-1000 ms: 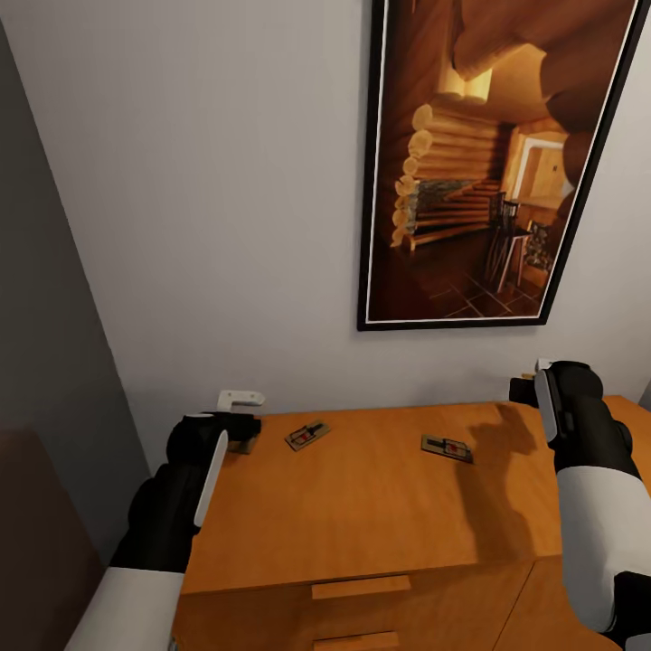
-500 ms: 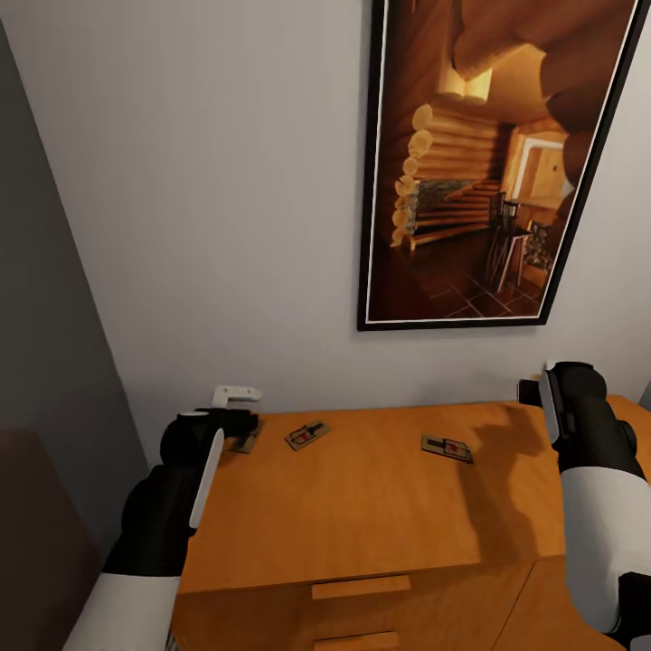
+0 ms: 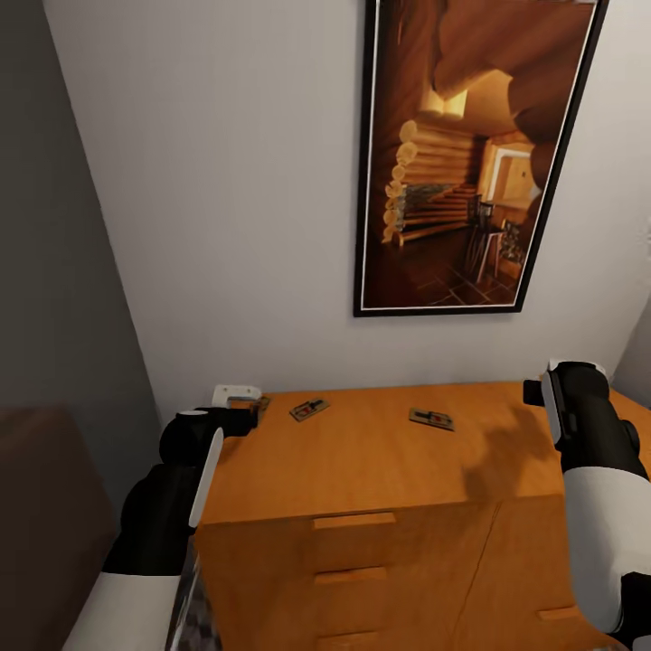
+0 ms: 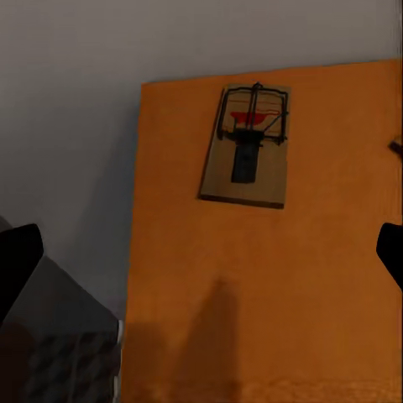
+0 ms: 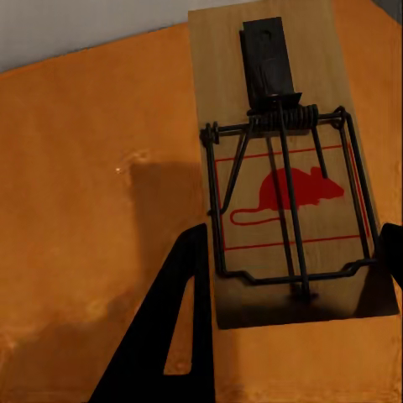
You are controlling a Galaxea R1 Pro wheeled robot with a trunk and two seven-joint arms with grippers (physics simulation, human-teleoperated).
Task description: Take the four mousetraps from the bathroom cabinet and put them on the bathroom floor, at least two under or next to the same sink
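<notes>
A mousetrap (image 5: pixel 281 176) lies flat on the cabinet (image 5: pixel 92 185) between spread pincer fingers (image 5: pixel 180 327).

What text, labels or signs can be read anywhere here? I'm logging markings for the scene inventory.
None: no words or numbers are readable.
The mousetrap bears only a red mouse outline, no lettering.
The mousetrap shows a red mark, too blurred to read.
The framed picture has no caption.

cabinet (image 3: pixel 362 461) — smooth matt orange wood | mousetrap (image 5: pixel 285 168) — pale wood, dark metal wire | wall (image 3: pixel 226 181) — matt
</notes>
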